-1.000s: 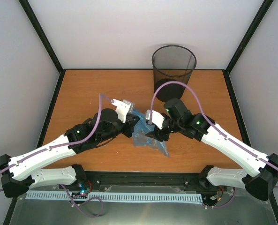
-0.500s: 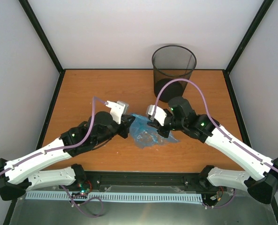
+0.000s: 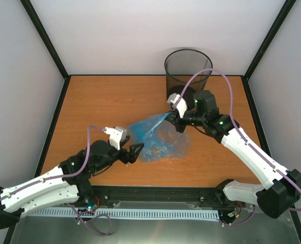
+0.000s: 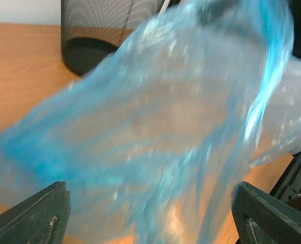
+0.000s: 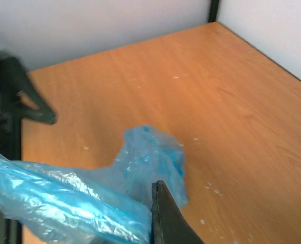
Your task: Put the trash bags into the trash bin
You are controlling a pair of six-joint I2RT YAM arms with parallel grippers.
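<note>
The light-blue trash bag (image 3: 160, 138) hangs stretched above the table's middle, its top corner pinched in my right gripper (image 3: 174, 115), which is shut on it. In the right wrist view the film (image 5: 64, 203) bunches against one dark finger (image 5: 166, 218) and the other finger is hidden. My left gripper (image 3: 135, 152) is open at the bag's lower left edge. Its fingers (image 4: 36, 218) stand wide apart with the blurred bag (image 4: 155, 127) in front of them, not held. The black mesh trash bin (image 3: 188, 71) stands at the back right, beyond the right gripper, and also shows in the left wrist view (image 4: 97, 30).
Black frame posts (image 3: 48, 40) and pale walls enclose the orange table (image 3: 99, 96). The left arm's dark wrist (image 5: 10, 91) shows at the left edge of the right wrist view. Bare wood (image 5: 231, 101) lies to the right of the bag.
The left gripper opened, let go of the bag and pulled back toward the near left. The right gripper shut on the bag and lifted it up and back toward the bin, spreading the film.
</note>
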